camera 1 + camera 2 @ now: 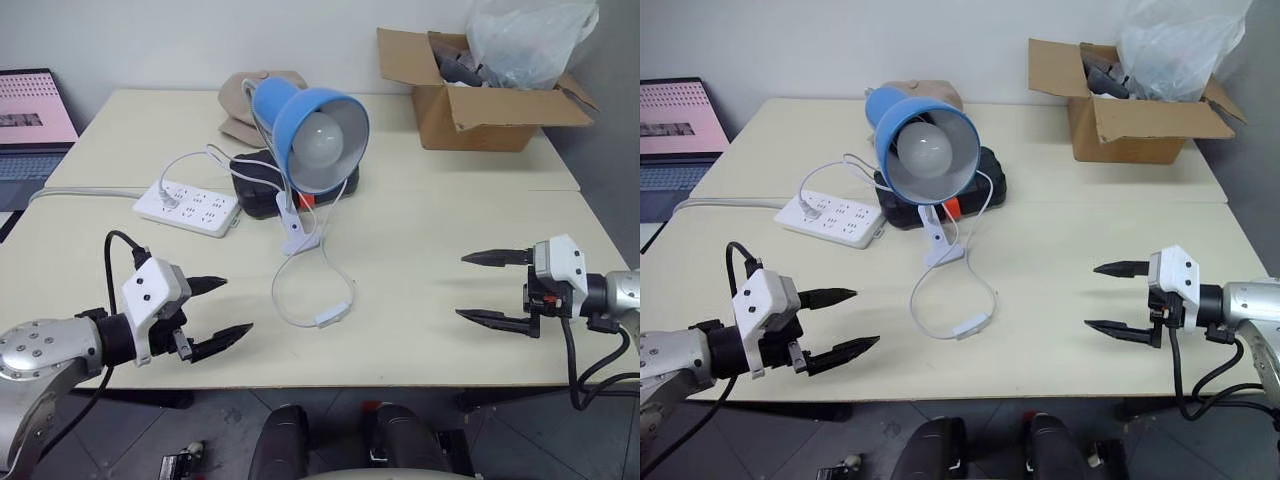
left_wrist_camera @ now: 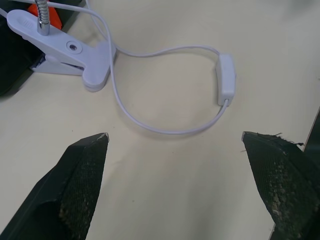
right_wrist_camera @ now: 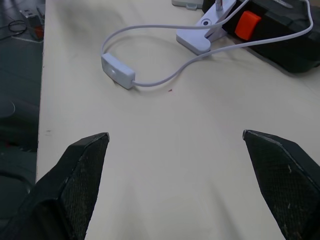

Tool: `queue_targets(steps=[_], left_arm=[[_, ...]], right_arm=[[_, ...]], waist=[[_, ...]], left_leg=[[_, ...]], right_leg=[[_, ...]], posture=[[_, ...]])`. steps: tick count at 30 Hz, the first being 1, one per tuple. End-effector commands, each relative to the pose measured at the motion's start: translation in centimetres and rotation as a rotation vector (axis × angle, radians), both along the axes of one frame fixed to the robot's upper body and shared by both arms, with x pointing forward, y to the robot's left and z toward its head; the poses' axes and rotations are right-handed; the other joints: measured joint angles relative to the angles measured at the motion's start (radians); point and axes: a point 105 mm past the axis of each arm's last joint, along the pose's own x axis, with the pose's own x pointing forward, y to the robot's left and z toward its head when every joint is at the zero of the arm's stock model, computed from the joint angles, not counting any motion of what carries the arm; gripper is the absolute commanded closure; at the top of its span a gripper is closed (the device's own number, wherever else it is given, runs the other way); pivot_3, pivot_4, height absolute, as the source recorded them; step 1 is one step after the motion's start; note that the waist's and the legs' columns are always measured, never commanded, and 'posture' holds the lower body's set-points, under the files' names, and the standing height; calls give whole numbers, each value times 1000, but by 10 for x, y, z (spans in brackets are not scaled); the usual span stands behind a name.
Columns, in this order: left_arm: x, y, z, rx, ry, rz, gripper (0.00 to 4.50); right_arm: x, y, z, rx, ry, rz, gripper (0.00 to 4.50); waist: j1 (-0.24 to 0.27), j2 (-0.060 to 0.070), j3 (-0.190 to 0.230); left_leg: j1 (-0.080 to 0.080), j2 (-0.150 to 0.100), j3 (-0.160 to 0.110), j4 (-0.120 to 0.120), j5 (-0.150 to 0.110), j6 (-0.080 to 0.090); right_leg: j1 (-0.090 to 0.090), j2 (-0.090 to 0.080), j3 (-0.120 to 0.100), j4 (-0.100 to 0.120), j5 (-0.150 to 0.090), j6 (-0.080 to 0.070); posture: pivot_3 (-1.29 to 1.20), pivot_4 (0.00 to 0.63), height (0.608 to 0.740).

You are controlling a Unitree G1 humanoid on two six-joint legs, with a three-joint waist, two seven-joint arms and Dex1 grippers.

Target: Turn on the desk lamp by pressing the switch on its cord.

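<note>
A glossy blue cone-shaped desk lamp (image 1: 312, 130) with a frosted white bulb rises on a ribbed metal gooseneck from a smooth white plastic clip base (image 2: 75, 55), on a matt cream table (image 1: 420, 280). Its thin white cord (image 2: 150, 127) carries a slim, smooth white plastic switch (image 2: 226, 79). Behind stands a creased brown cardboard box (image 1: 480, 105) holding crinkled clear plastic.

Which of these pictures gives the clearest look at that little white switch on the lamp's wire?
The left wrist view: the switch lies large and unobstructed there, its whole oblong body plain on the cord. The right wrist view shows it well too, though farther off. Both eye views show it as a small white piece near the table's front edge.
</note>
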Motion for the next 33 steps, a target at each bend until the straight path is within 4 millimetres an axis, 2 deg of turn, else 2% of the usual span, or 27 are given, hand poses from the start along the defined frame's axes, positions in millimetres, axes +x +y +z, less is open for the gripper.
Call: queue_targets(steps=[1, 12, 17, 20, 25, 28, 33], left_arm=[[-6, -4, 4, 25, -52, -34, 38], [-2, -11, 7, 56, -149, -55, 38], [3, -16, 0, -29, -99, -53, 38], [0, -28, -9, -4, -92, -122, 38], [13, -55, -25, 43, -108, -194, 38], [21, -61, -30, 48, -132, -187, 38], [28, -76, -50, 64, -132, -209, 38]], right_arm=[[1, 3, 5, -7, -41, 30, 0], [3, 10, 7, -11, -39, 39, 0], [1, 16, 8, -5, -40, 44, 0], [-2, 19, 8, -4, -29, 44, 0], [-10, 24, 4, -42, 15, 25, 0], [-13, 28, 6, -39, 18, 16, 0], [-21, 32, 8, -33, 27, 6, 0]], waist=[[0, 0, 0], [1, 0, 0], [1, 0, 0], [1, 0, 0], [6, 0, 0], [9, 0, 0], [8, 0, 0]], left_leg=[[0, 0, 0, 0, 0, 0], [0, 0, 0, 1, 0, 0], [0, 0, 0, 1, 0, 0], [0, 0, 0, 1, 0, 0], [0, 0, 0, 1, 0, 0], [0, 0, 0, 1, 0, 0], [0, 0, 0, 1, 0, 0]], right_leg=[[0, 0, 0, 0, 0, 0], [0, 0, 0, 0, 0, 0], [1, 0, 0, 1, 1, 2], [1, 0, 0, 1, 2, 4], [1, 0, 0, 1, 2, 4], [1, 0, 0, 1, 2, 4], [1, 0, 0, 1, 3, 5]], posture=[[0, 150, 740], [0, 150, 740], [0, 150, 740], [0, 150, 740], [0, 150, 740], [0, 150, 740], [0, 150, 740]])
